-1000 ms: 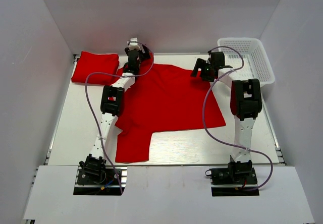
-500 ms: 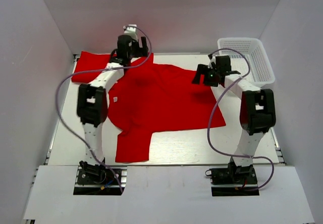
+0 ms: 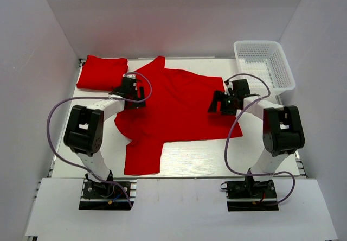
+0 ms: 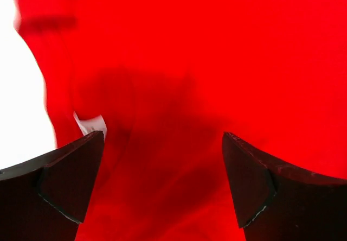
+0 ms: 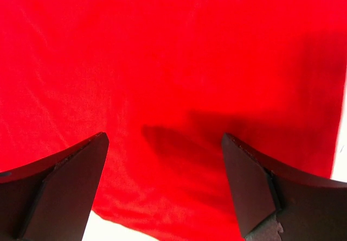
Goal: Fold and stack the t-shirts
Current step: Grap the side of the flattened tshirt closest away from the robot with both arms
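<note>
Hovering over cloth: my left gripper point(image 4: 162, 189) and right gripper point(image 5: 162, 189), jaws fully apart, nothing held (both just above fabric). Spread t-shirt point(image 3: 179, 105) lies flat mid-table point(image 3: 195, 159). I log a folded t-shirt point(image 3: 102, 71) far left, and a white basket point(image 3: 264, 43) far right.

Encl.: plain white matte panel walls point(image 3: 173, 13) at back, L & R sides.
Furn.: pale wood-grain flat table point(image 3: 206, 157); grey metal rail point(image 3: 54, 162) along L edge; white flat board point(image 3: 179, 211) across near edge.
Light: even, diffuse; soft shadows.
</note>
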You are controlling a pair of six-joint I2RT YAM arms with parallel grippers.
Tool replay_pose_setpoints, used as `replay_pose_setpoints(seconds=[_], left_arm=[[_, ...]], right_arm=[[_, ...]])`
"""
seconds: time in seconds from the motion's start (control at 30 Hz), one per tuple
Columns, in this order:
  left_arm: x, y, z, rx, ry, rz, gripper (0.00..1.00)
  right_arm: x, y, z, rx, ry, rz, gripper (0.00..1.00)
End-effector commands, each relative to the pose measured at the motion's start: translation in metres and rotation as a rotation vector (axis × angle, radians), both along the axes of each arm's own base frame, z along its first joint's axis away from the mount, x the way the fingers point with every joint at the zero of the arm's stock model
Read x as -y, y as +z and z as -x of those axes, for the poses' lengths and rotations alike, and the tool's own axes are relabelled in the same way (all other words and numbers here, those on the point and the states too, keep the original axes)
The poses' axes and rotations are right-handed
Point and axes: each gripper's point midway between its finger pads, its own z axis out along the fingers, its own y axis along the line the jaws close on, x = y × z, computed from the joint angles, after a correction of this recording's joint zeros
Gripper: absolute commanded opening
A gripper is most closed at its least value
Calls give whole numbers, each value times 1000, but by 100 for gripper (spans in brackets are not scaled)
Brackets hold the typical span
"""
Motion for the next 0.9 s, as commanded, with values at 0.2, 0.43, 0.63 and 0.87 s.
replay_pose_setpoints(seconds=[0.2, 0.43, 0.63, 0.87], left_arm=[[-13, -41, -8, -115, 108, -78, 100], [25, -60, -60, -89, -35, 11, 100], [42, -64, -103, -63, -135, -3, 100], [58, -23, -122, 28, -259, 6, 100]], right_arm=[[24, -18, 32, -77, -119, 32, 90], [54, -20, 23, -93, -222, 58, 90], [54, -19, 4, -83, -182, 35, 90], [42, 14, -19, 52, -78, 7, 90]])
